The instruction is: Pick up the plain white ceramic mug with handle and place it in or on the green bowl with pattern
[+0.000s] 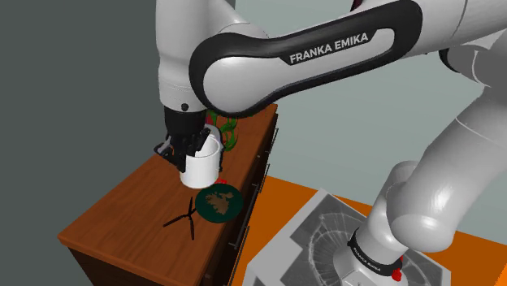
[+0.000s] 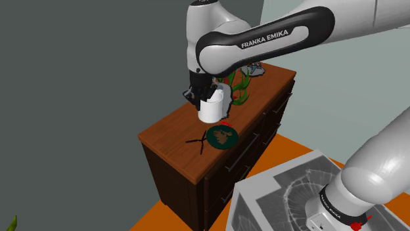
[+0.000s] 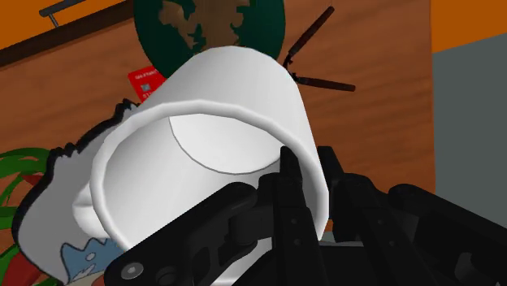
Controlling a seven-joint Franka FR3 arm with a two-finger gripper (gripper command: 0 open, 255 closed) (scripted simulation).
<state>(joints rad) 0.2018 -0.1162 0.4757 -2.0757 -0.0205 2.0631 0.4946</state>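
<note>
And here we have the plain white mug [image 1: 203, 165], tilted and up off the surface, hanging over the top of the brown wooden dresser [image 1: 122, 203] with its open mouth turned toward the hand. The black two-finger gripper [image 1: 188, 146] has it pinched by the rim. In the wrist view we see one finger [image 3: 288, 175] inside the mug and the other outside, with the wall squeezed between them. Moving outward, we spot the dark green bowl with a brown blotched pattern [image 1: 219, 201]. It lies flat on the dresser at the mug's five o'clock in the shoulder view, near it but not touching. A small red card [image 3: 145, 81] peeks out at the bowl's edge, on the side nearer the mug. At the bowl's eight o'clock in that same shoulder view, just beside it, we see a thin dark scissors-like tool [image 1: 185, 218] with its legs spread. At the mug's one o'clock stands a green leafy plant with red bits [image 1: 230, 134], partly behind the white arm [image 1: 325, 49]. Beyond the dresser's front, at four o'clock, we find the orange floor [image 1: 276, 211].
</note>
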